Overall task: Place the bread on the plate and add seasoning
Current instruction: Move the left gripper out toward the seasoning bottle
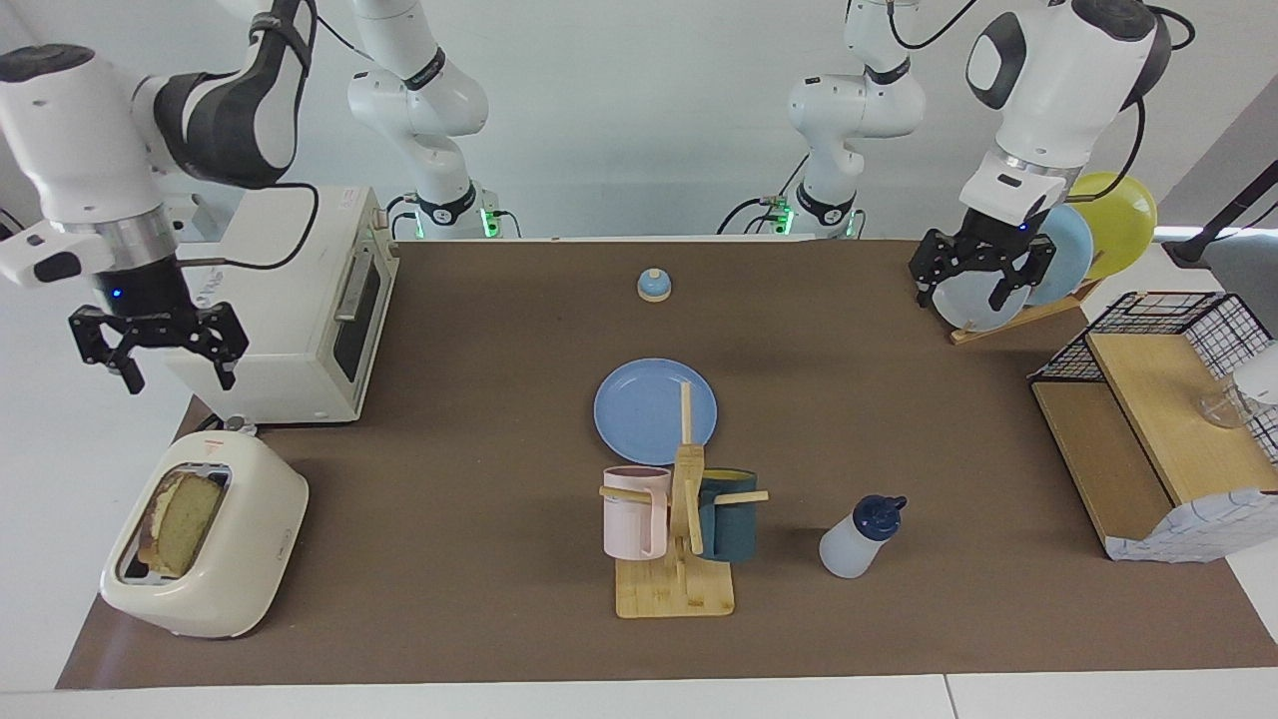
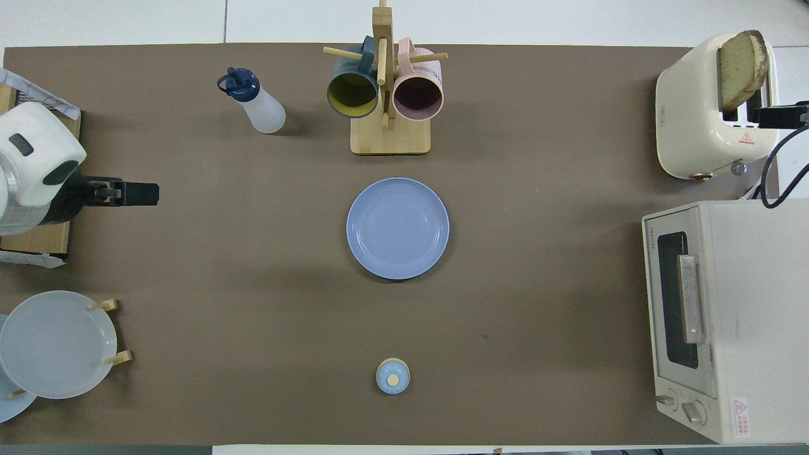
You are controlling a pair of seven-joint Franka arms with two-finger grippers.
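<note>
Nothing done yet: bread (image 1: 180,522) sits upright in the toaster (image 1: 205,534) slot, at the right arm's end of the desk (image 1: 479,399), well apart from the plate (image 1: 654,409). Plate is bare, mid-desk. Taking the plate as landmark: mug rack (image 1: 677,534) is just beside it and farther from the robots, seasoning (image 1: 859,539) is farther from the robots again and toward the left arm's end, bell (image 1: 654,285) is nearer the robots, toaster oven (image 1: 290,310) is toward the right arm's end.

Right hand (image 1: 158,345) is up in the air near the oven's corner, between oven and toaster, wide open, holding nothing. Left hand (image 1: 976,275) hangs in front of the plate rack (image 1: 1018,270), toward the left arm's end from the plate, also wide open and empty.

Left to do, as I judge it: pull bread from toaster, lay it on plate, then fetch seasoning and apply. All of it.

Views: facing view shows both hands whole, their height and spread fingers; overhead shows only a dark edge of the right one at the frame side, but the left one plainly, with its wrist over the shelf (image 2: 35,183). Overhead shows the plate (image 2: 397,228) unblocked, where the rack post crosses it in the facing view, and shows the bread (image 2: 741,68) sticking well out of the slot
</note>
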